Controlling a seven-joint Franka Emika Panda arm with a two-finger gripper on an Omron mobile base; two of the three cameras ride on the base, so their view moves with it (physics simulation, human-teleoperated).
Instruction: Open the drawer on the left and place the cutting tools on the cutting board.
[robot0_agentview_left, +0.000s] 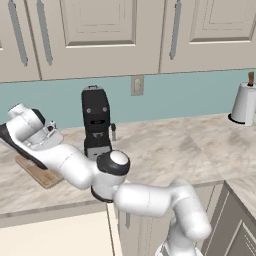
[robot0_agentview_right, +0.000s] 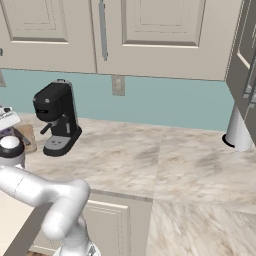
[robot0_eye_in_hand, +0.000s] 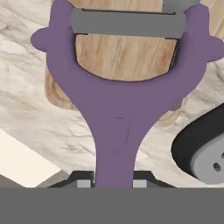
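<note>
My gripper (robot0_eye_in_hand: 113, 182) is shut on the stem of the purple Y-shaped peeler (robot0_eye_in_hand: 114, 105), one of the cutting tools. The peeler's grey blade hangs over the near end of the light-brown cutting board (robot0_eye_in_hand: 122, 57). From the left base view, my arm reaches left over the cutting board (robot0_agentview_left: 44, 175), which lies on the counter left of the coffee machine. A slim dark thing (robot0_agentview_right: 28, 143) lies on the cutting board (robot0_agentview_right: 24, 134); it looks like the knife. The drawer (robot0_agentview_left: 55, 235) stands open below the counter edge, showing its pale cream inside.
A black coffee machine (robot0_agentview_left: 96, 122) stands just right of the board, its base close to the peeler (robot0_eye_in_hand: 201, 153). A white paper towel roll (robot0_agentview_left: 245, 102) is at the far right. An upper cabinet door (robot0_agentview_left: 235, 220) hangs open at the right.
</note>
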